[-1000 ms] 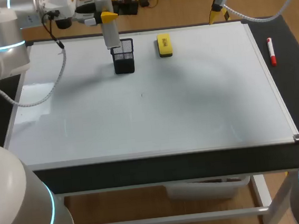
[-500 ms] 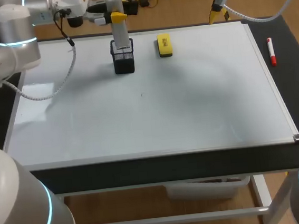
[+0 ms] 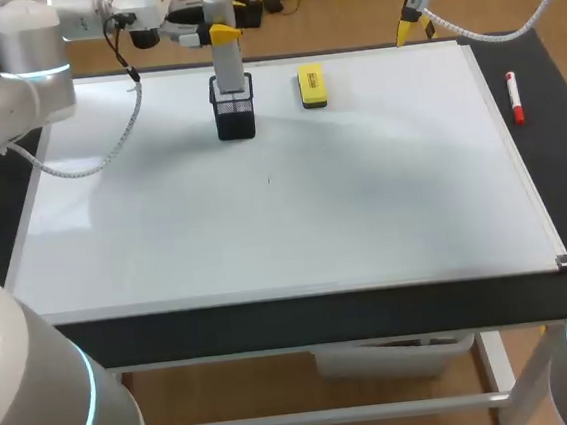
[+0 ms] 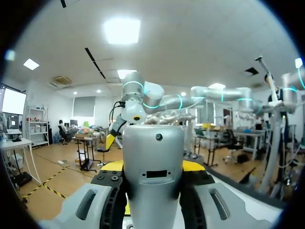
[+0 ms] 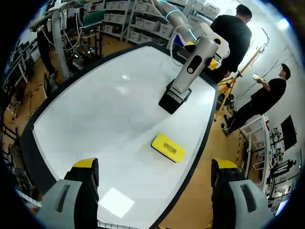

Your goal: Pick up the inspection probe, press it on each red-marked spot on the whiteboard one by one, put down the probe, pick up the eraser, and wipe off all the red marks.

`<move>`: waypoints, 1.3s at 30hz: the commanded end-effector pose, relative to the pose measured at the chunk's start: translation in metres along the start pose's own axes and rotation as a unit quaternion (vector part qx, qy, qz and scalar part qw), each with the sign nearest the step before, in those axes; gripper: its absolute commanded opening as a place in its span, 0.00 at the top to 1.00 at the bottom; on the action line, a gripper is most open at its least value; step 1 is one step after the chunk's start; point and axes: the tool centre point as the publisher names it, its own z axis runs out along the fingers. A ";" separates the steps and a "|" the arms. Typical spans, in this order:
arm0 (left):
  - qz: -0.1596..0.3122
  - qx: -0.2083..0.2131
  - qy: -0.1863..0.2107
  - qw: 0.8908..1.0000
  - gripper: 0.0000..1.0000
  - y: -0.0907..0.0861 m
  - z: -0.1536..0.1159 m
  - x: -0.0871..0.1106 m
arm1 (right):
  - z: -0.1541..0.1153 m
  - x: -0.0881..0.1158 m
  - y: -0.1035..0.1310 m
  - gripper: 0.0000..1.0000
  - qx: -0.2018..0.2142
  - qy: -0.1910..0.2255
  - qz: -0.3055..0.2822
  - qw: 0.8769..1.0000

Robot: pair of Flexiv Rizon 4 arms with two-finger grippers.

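Note:
The grey inspection probe stands upright with its lower end in the mouth of a black mesh holder at the back of the whiteboard. My left gripper is shut on the probe's upper part. In the left wrist view the probe fills the gap between the yellow tips of the left gripper. The yellow eraser lies flat just right of the holder. My right gripper hangs open behind the board's back edge, to the right of the eraser and holder. No red marks show on the board.
A red marker lies on the black table surface to the right of the board's frame. A tiny dark speck sits near the board's middle. The board's front edge runs close to the table's front.
My left arm carried the probe to the right, from beside the holder's left rim to over it, and its lower end now sits in the holder. The right arm kept still.

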 end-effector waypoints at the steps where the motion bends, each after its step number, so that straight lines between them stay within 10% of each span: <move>1: -0.001 0.004 0.050 0.999 1.00 0.004 -0.002 -0.006 | -0.002 -0.001 0.000 0.00 0.002 0.004 0.000 1.000; 39: 0.022 -0.007 0.052 0.998 1.00 0.056 -0.003 -0.001 | -0.002 -0.001 0.000 0.00 0.002 0.004 0.000 1.000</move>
